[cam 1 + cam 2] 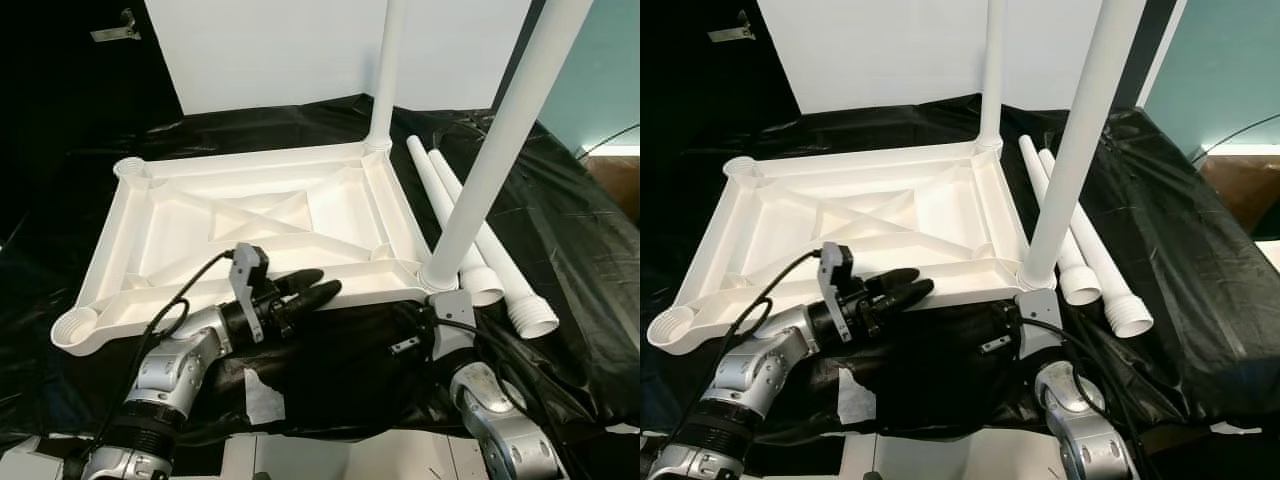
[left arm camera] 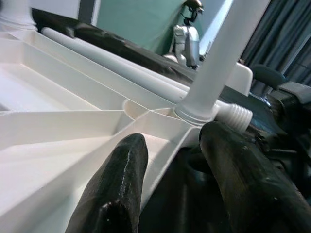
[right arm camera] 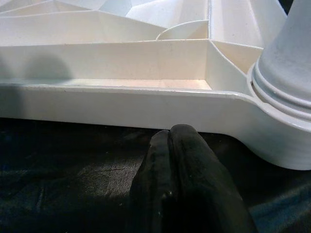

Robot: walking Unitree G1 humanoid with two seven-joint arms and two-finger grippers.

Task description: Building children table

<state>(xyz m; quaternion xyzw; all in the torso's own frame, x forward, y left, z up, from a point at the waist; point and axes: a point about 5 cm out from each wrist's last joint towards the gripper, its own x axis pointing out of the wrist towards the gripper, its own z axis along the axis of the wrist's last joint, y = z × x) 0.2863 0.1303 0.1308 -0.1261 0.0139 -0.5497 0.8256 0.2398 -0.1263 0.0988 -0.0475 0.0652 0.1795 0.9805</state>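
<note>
Tabletop (image 1: 250, 215): two legs (image 1: 500, 140) upright, two loose legs (image 1: 480, 250); left fingers (image 1: 305, 290) apart, right fingers (image 3: 180, 160) closed.

1. The two upright legs, the near one (image 1: 500, 150) and the far one (image 1: 385, 70), ran off the top edge of the head views; their upper ends could not be seen.
2. The right hand (image 3: 187, 189) was hidden in the head views, dark against the black sheet (image 1: 560, 230); the right wrist view cut off all but its pressed-together fingertips.
3. The small metal bracket (image 1: 117, 27) at the upper left was too small to identify.
4. The left hand (image 1: 310, 290) covered part of the tabletop's (image 1: 250, 215) near rim.
</note>
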